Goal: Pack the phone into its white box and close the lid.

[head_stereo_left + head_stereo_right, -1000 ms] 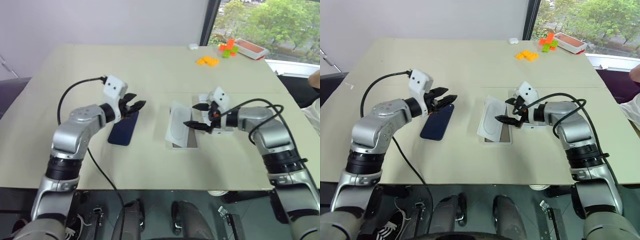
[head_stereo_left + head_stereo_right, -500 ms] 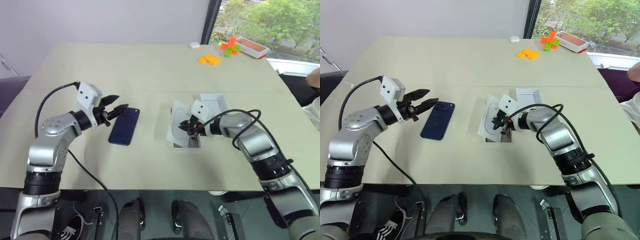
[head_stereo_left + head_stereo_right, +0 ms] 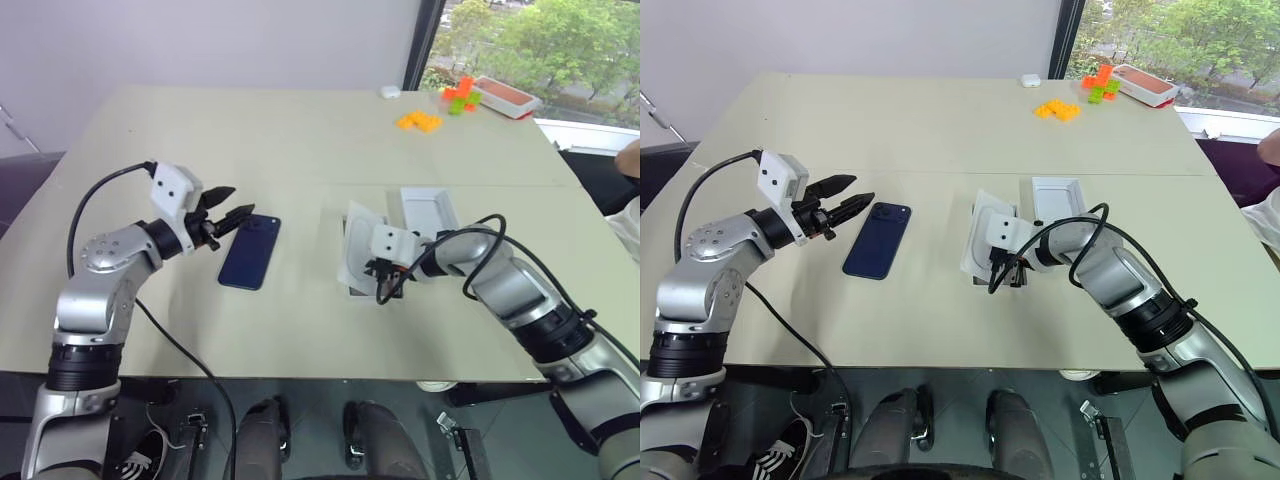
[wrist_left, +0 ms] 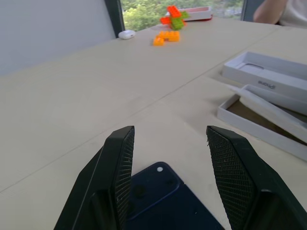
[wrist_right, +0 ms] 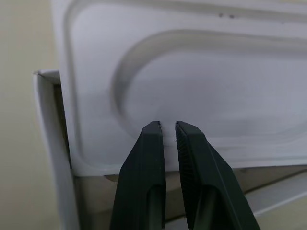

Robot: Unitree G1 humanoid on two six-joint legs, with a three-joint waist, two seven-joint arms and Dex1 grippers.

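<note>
Phone (image 3: 249, 252) flat on table (image 3: 260, 130), back up, long axis running away from robot with slight lean right; lens corner at far end. Left gripper (image 3: 232, 216) just beside that far-left corner, fingers spread, holding nothing. White box (image 3: 1012, 268) right of phone; thin insert (image 5: 192, 76) lies tilted over it. Right gripper (image 5: 169, 130) nearly closed, tips on insert's right edge. Lid (image 3: 428, 212) beside box, farther right.

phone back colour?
Dark navy blue, glossy; the phone shows best in the right eye view.
</note>
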